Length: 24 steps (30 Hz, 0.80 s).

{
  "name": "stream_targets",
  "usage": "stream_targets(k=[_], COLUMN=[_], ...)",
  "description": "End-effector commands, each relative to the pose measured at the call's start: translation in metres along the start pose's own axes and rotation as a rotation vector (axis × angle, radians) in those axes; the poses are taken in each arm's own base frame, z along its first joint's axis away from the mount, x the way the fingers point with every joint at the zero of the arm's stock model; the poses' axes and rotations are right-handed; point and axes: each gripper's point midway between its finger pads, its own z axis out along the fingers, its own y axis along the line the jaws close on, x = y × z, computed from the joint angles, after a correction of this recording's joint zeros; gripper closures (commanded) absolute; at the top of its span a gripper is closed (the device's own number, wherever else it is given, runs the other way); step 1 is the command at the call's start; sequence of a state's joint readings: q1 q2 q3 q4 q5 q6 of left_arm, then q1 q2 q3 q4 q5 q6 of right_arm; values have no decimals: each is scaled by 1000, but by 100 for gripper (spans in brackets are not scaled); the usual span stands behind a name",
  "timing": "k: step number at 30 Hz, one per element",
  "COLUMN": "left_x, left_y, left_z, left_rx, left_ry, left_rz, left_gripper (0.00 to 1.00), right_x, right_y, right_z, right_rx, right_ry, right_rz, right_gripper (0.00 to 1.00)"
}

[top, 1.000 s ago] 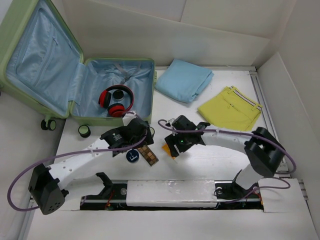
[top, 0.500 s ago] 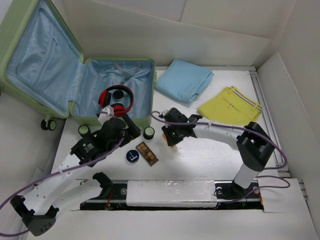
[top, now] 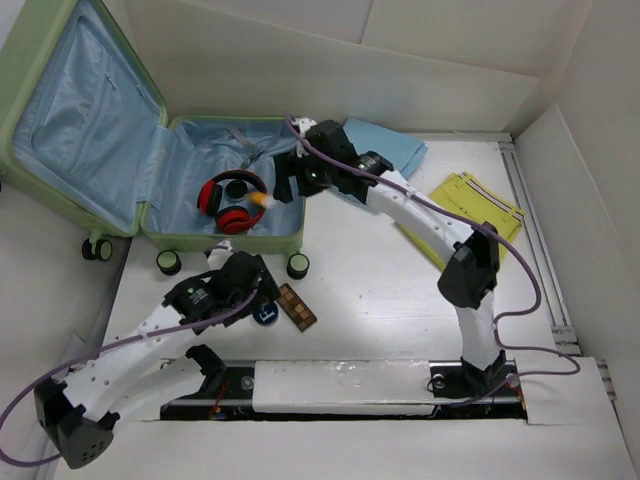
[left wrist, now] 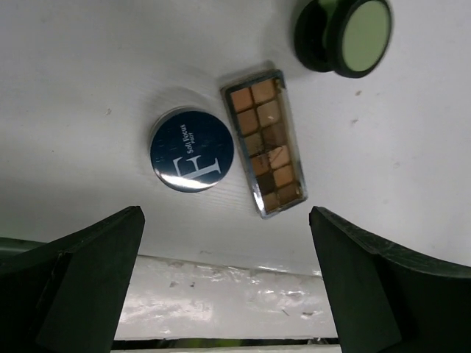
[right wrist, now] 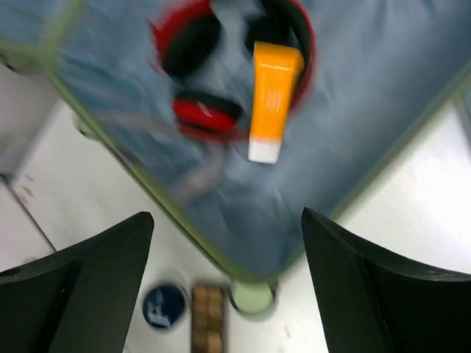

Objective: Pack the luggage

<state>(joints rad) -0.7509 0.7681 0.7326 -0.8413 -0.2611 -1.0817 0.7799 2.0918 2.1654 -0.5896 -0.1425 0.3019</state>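
Holding right gripper [right wrist: 227, 215] spread wide, gripping nothing, directly above open luggage [top: 222, 243]. Showing orange tube [right wrist: 270, 95] just beyond fingertips, overlapping red headphones [right wrist: 210, 114] on blue lining. Hovering left gripper [left wrist: 224, 213] likewise spread and empty. Facing blue round compact [left wrist: 191, 149] and eyeshadow palette [left wrist: 265, 142], side by side between fingers, with luggage wheel [left wrist: 346, 33] beyond, toward right.

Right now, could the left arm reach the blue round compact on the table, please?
Probably yes: the left gripper hangs open right above the blue compact, which lies uncovered on the table. The eyeshadow palette close beside it might crowd one finger.
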Motion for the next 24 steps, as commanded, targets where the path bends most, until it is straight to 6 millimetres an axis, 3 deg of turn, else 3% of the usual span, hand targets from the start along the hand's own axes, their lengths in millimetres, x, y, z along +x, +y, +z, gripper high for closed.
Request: stream_targets(k=[1, 2, 3, 4, 5, 7, 9, 10, 14, 18, 20, 24], left_x=[9, 11, 13, 13, 16, 18, 18, 14, 20, 24, 30, 22], left_y=[6, 7, 9, 10, 16, 19, 21, 19, 25, 20, 20, 16], left_z=[14, 18, 22, 24, 23, 24, 27, 28, 38, 47, 51, 50], left_rx=[-51, -60, -83, -96, -129, -155, -176, -181, -270, -270, -277, -262], left_ry=[32, 36, 46, 42, 41, 31, 28, 17, 54, 71, 76, 29], left_rz=[12, 15, 23, 11, 7, 0, 7, 9, 68, 80, 45, -14], left_gripper=[7, 7, 7, 7, 7, 6, 6, 6, 8, 19, 19, 19], right_x=[24, 31, 76, 63, 102, 114, 134, 156, 171, 178, 174, 166], right_y=[-16, -19, -32, -23, -35, -33, -38, -47, -49, -52, -53, -52], right_z=[-43, -52, -52, -77, -80, -108, -120, -125, -150, -161, -166, -181], right_rx=[53, 42, 56, 32, 54, 52, 77, 99, 107, 122, 133, 140], right_ry=[67, 62, 142, 67, 135, 127, 143, 179, 167, 187, 179, 145], right_rz=[10, 15, 29, 16, 28, 36, 32, 37, 35, 26, 13, -17], right_gripper=[12, 12, 14, 15, 15, 15, 15, 15, 15, 15, 15, 15])
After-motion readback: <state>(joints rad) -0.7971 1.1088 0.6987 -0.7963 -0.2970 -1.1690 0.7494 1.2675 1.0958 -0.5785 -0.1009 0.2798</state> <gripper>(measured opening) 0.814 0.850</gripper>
